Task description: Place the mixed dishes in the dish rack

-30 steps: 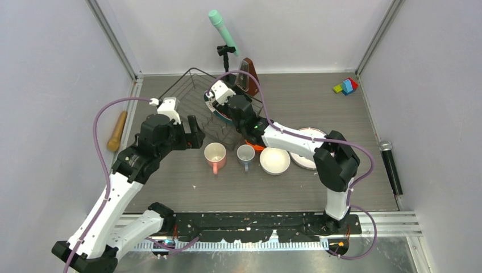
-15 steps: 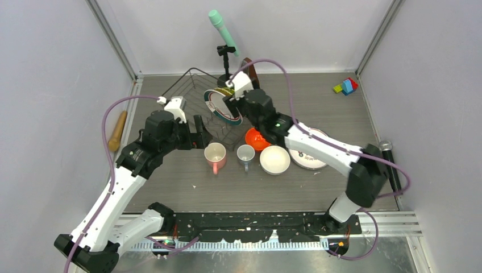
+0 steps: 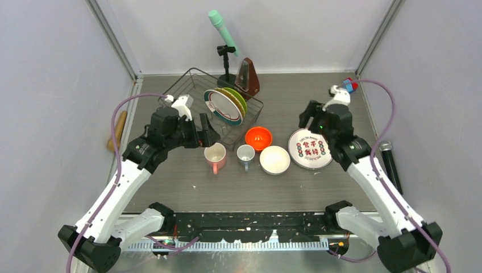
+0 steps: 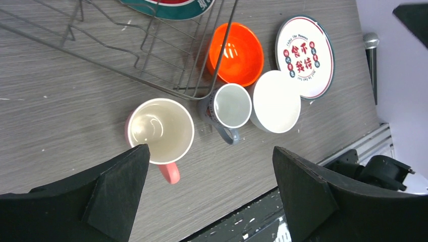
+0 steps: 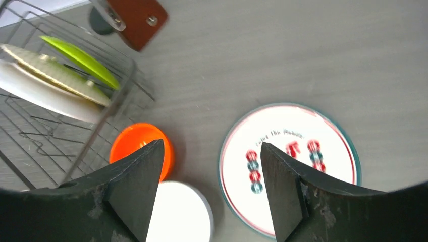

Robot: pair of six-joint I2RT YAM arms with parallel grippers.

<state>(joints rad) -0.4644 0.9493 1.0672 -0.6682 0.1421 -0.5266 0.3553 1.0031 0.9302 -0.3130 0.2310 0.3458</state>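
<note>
Three plates are stood on edge in the dish rack (image 3: pixel 196 98), leaning together at its right end: lime-green plate (image 5: pixel 81 58) rearmost, tan plate (image 5: pixel 58 74) in the middle, racked teal-rimmed plate (image 3: pixel 223 108) in front. Five pieces are spread on the table (image 3: pixel 170 187), clustered off the rack's near right corner. Pink mug (image 4: pixel 160 131) and small grey-blue mug (image 4: pixel 232 106) are upright, handles toward the arm bases. Orange-red bowl (image 4: pixel 236 53) is right at the rack wire; contact cannot be told. White bowl (image 4: pixel 276 101) is set just beside the grey-blue mug. Flat teal-rimmed plate with red marks (image 3: pixel 310 149) is lying face up to the right of the white bowl, rims touching or nearly so. Left gripper (image 4: pixel 209 151) is held above the two mugs, jaws spread wide, nothing gripped. Right gripper (image 5: pixel 211 145) is held over the table at the far edge of the flat plate, jaws apart, nothing between them. Brown metronome (image 3: pixel 248 79) is seen behind the rack.
</note>
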